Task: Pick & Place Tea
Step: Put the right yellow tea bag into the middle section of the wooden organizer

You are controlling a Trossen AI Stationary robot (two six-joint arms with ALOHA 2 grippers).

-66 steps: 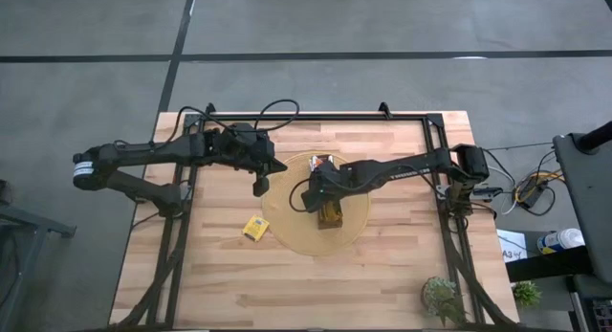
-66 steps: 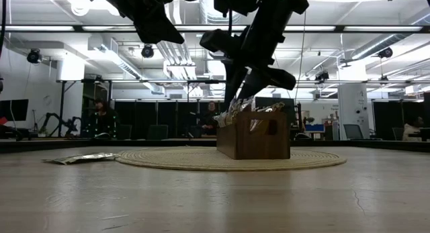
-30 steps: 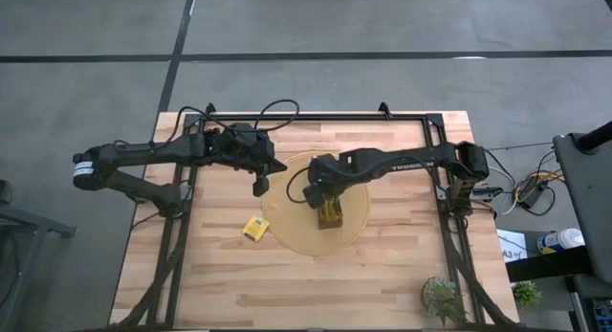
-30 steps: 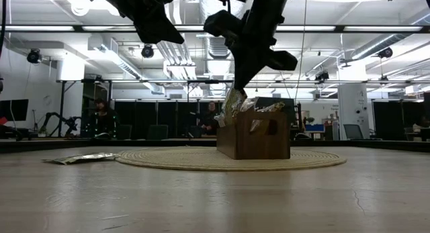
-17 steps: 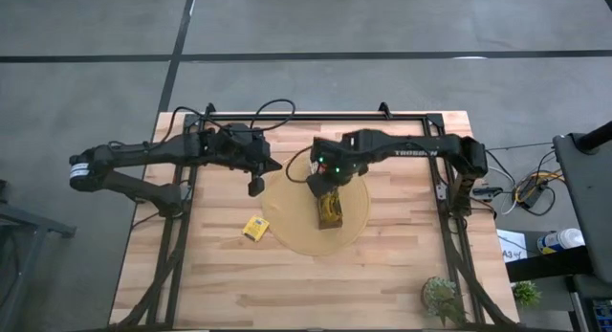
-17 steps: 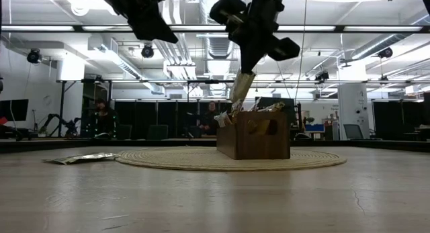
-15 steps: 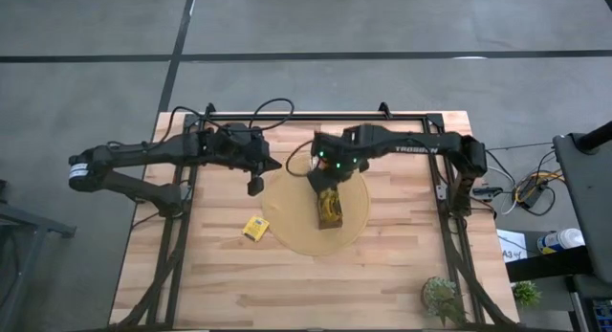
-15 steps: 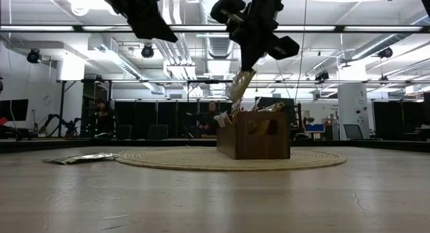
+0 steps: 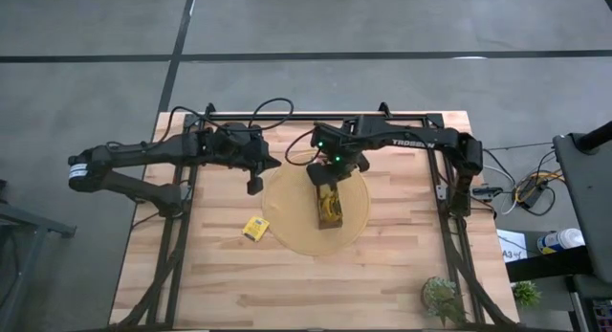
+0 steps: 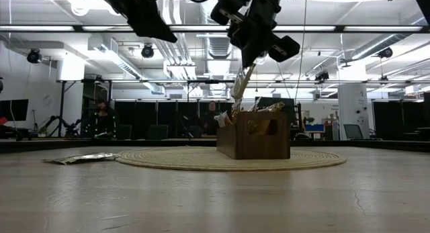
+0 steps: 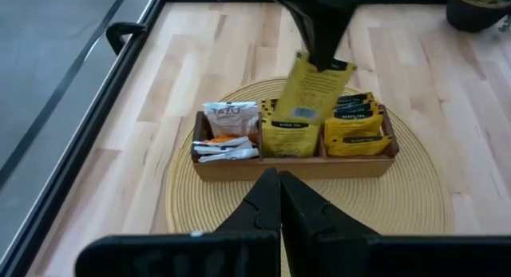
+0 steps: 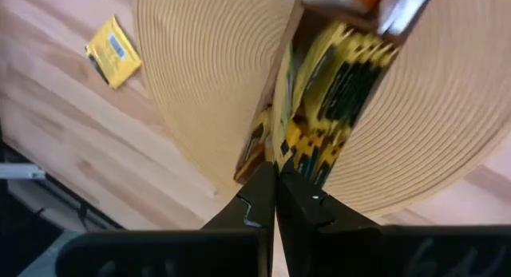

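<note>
The right gripper [image 9: 326, 175] and its hanging sachet [image 10: 241, 84] block the tray [image 9: 329, 209] from above. Left of the mat [image 9: 287, 227], bare table [image 9: 382, 275] — only one loose sachet [image 9: 254, 228] lies there.

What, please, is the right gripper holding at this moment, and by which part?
The right gripper holds one yellow tea sachet by its top edge, lifted above the tray. The left gripper holds nothing.

jaws closed over the tray [image 12: 275, 125] of sachets [image 12: 335, 93]; one yellow sachet [image 12: 113, 52] lies apart
</note>
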